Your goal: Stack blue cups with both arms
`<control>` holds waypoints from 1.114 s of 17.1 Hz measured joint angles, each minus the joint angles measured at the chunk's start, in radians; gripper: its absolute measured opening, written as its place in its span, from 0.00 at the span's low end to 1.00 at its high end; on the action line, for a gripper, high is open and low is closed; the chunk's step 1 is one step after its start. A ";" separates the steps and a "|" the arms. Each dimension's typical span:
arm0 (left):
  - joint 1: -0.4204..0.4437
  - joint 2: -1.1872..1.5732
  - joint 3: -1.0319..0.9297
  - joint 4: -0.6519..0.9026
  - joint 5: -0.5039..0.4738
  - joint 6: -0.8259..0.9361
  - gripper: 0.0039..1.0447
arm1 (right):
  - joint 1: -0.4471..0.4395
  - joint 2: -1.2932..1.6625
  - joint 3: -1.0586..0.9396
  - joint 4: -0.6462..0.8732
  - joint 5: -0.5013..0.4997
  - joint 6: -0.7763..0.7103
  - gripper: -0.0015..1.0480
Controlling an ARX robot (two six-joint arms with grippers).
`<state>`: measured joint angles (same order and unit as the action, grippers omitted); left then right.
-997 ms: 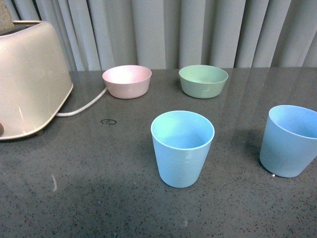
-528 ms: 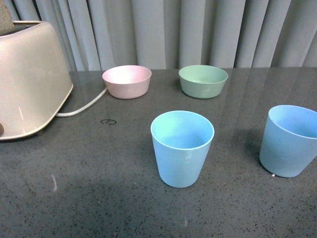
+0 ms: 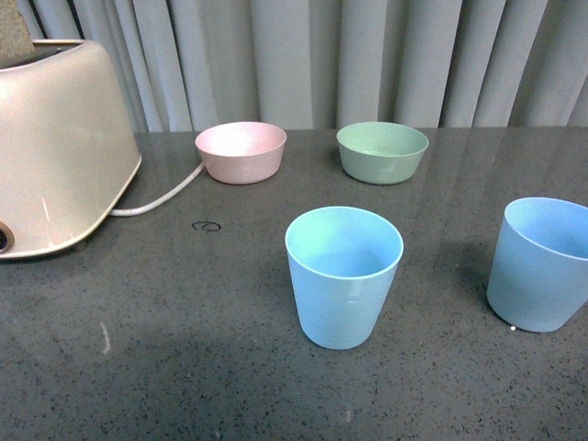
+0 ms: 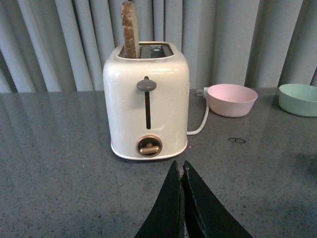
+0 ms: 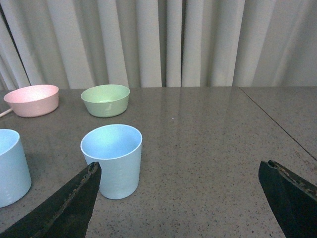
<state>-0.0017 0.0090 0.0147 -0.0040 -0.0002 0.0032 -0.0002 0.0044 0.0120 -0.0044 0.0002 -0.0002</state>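
Note:
Two light blue cups stand upright on the grey table. One blue cup [image 3: 344,276] is at the middle front, the other blue cup [image 3: 542,262] at the right edge. Neither arm shows in the front view. In the right wrist view the right-hand cup [image 5: 113,159] stands just ahead of one finger [image 5: 74,203], and the middle cup [image 5: 11,166] is partly cut off at the frame edge. My right gripper [image 5: 179,171] is open wide and empty. My left gripper [image 4: 180,166] is shut and empty, facing the toaster; no cup shows in its view.
A cream toaster [image 3: 55,147] with a slice of bread and a white cord [image 3: 165,195] stands at the left; it also shows in the left wrist view [image 4: 147,99]. A pink bowl [image 3: 241,151] and a green bowl [image 3: 382,152] sit at the back before a grey curtain.
The front view has shifted slightly, so everything sits a few pixels further right and lower. The cups and bowls keep their places on the table.

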 joint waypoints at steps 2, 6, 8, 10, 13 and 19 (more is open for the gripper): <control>0.000 0.000 0.000 0.000 0.000 -0.001 0.09 | 0.000 0.000 0.000 0.000 0.000 0.000 0.94; 0.000 0.000 0.000 0.000 0.000 -0.002 0.18 | 0.000 0.000 0.000 0.000 0.000 0.000 0.94; 0.000 0.000 0.000 0.000 0.000 -0.001 0.25 | 0.000 0.000 0.000 0.000 0.000 0.000 0.94; 0.000 0.000 0.000 0.000 0.000 -0.002 0.32 | 0.000 0.000 0.000 0.000 0.000 0.000 0.94; 0.000 0.000 0.000 0.000 0.000 -0.002 0.53 | 0.000 0.000 0.000 0.000 0.000 0.000 0.94; 0.000 0.000 0.000 0.000 0.000 -0.001 0.94 | -0.151 0.373 0.279 0.139 -0.164 0.071 0.94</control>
<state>-0.0017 0.0090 0.0147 -0.0036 -0.0002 0.0025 -0.1509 0.3775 0.2913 0.1349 -0.1638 0.0711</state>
